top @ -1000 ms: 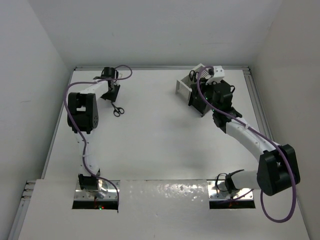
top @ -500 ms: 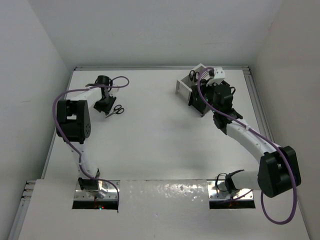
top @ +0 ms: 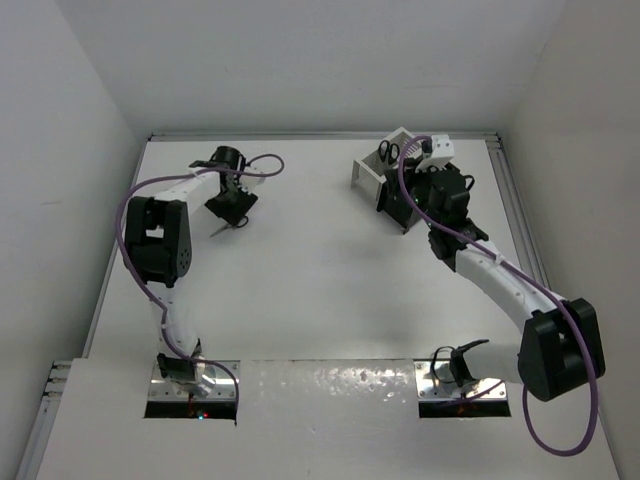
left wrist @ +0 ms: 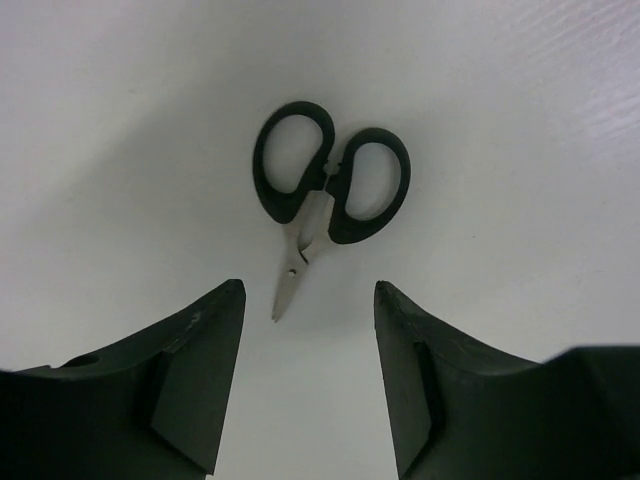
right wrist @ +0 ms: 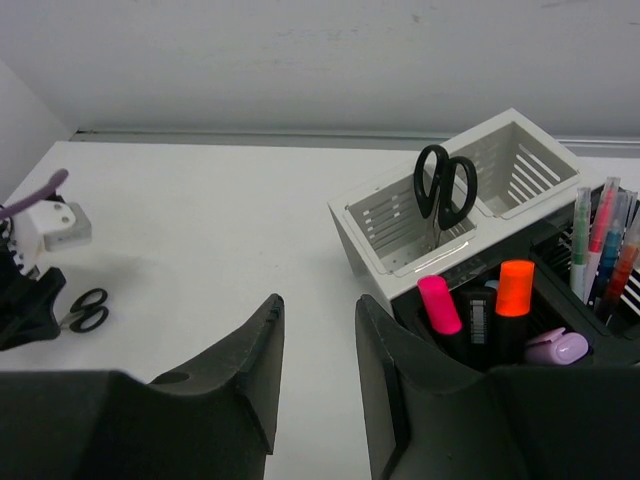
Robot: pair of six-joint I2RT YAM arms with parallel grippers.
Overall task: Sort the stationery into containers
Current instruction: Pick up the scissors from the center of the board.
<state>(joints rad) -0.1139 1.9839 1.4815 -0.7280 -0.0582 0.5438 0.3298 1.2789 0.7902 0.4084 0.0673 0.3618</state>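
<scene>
Small black-handled scissors [left wrist: 325, 195] lie flat on the white table, blades pointing toward my left gripper [left wrist: 308, 290]. That gripper is open and empty, just above them, at the far left [top: 232, 205]. My right gripper [right wrist: 318, 305] is open and empty beside the joined boxes [top: 412, 195]. The white box [right wrist: 400, 235] holds another pair of scissors [right wrist: 445, 190]. The black box [right wrist: 600, 345] holds pink [right wrist: 438, 305], orange [right wrist: 515, 290] and purple [right wrist: 557, 347] highlighters and thin pens [right wrist: 605, 240].
The boxes stand at the far right of the table [top: 378, 168], near the back wall. White side walls close in the table on the left and right. The left arm's purple cable [top: 255, 170] loops above the scissors.
My left gripper has swung left, then right, and now hangs over the scissors, which lie turned from a second ago. My right arm has hardly moved.
</scene>
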